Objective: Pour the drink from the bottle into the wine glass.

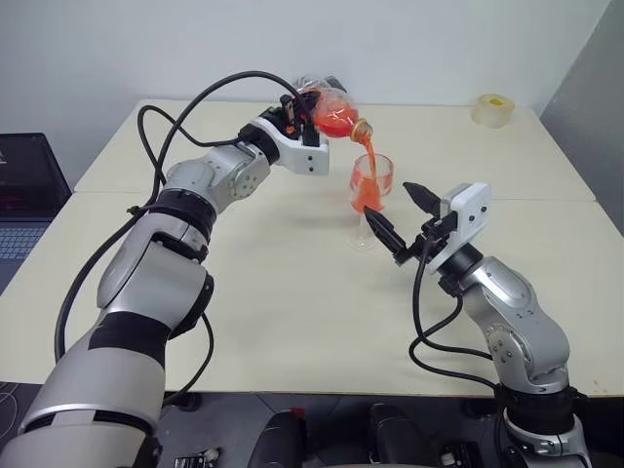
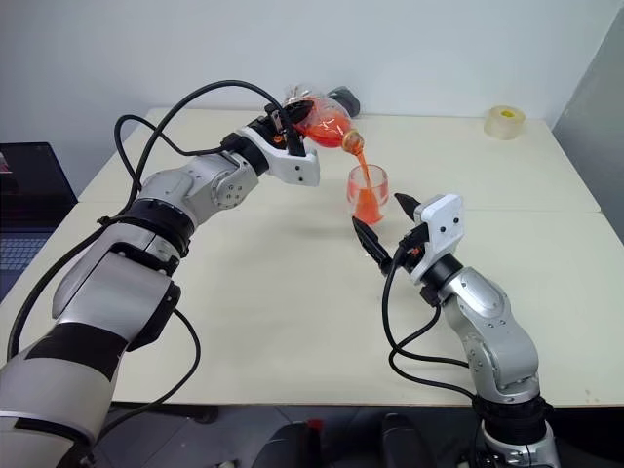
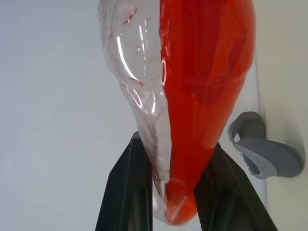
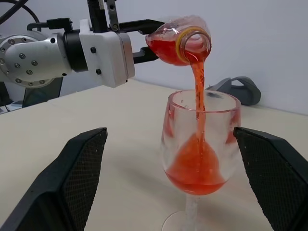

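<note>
While the left tool (image 1: pixel 304 115) tips the bottle (image 1: pixel 331 109), drink (image 4: pixel 198 91) streams into the wine glass (image 4: pixel 201 144).

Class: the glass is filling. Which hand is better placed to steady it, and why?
Right. Its hand stands open beside the glass, fingers either side; the left hand is busy tipping the bottle.

The wine glass (image 1: pixel 370 200) stands upright on the bench (image 1: pixel 273 312), near its middle. The bottle (image 1: pixel 333 111) hangs tilted above and behind the glass, to its left, clamped in the left gripper (image 1: pixel 304 115), mouth over the bowl. The drink (image 4: pixel 198 91) falls from the bottle into the glass. The right gripper (image 1: pixel 402 219) sits just right of the glass, its fingers either side of the bowl without touching. A tape roll (image 1: pixel 493 109) lies at the far right corner, a laptop (image 1: pixel 27 195) off the left edge
</note>
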Controlling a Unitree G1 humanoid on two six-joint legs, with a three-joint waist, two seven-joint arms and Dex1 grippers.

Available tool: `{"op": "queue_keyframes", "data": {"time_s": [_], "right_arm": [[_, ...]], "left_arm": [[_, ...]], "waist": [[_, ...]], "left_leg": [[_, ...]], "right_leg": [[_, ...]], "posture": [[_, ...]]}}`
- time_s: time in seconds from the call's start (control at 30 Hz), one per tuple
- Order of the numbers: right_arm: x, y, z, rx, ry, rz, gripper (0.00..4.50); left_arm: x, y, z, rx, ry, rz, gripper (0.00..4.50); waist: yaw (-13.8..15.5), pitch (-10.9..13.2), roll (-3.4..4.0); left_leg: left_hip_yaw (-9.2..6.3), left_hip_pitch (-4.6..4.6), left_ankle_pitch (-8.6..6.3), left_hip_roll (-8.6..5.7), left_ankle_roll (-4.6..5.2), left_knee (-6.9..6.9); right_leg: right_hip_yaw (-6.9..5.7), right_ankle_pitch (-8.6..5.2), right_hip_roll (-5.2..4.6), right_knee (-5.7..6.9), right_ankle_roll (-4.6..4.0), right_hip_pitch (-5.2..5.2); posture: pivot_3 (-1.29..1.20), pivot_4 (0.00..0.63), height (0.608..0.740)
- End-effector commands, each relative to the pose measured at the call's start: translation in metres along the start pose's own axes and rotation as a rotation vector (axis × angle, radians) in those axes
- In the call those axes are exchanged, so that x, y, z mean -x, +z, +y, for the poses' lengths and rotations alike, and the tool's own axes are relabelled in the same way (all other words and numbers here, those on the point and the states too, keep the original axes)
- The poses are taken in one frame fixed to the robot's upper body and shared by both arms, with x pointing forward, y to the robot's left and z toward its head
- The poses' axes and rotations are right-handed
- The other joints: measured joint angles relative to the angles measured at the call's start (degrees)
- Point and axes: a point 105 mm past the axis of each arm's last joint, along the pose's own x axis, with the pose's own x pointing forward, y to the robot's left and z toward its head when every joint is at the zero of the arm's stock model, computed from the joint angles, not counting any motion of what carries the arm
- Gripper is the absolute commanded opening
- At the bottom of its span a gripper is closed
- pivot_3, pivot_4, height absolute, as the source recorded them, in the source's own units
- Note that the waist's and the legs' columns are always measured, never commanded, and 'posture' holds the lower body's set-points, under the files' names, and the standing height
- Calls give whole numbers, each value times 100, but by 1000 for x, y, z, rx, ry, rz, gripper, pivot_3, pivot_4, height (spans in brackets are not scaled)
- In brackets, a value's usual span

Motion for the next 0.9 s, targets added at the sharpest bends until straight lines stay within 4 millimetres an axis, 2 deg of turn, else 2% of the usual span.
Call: {"op": "queue_keyframes", "data": {"time_s": [0.03, 0.9], "right_arm": [[0, 10, 3, 19, 3, -48, 4500], [-1, 11, 4, 4, 5, -52, 4500]], "left_arm": [[-3, -5, 21, -24, 58, 10, 739], [-2, -8, 21, -24, 54, 24, 739]], "waist": [[0, 0, 0], [0, 0, 0]], "left_leg": [[0, 0, 0, 0, 0, 0], [0, 0, 0, 0, 0, 1]], "right_leg": [[0, 0, 0, 0, 0, 0], [0, 0, 0, 2, 0, -1]], "posture": [[0, 150, 740], [0, 150, 740]]}}
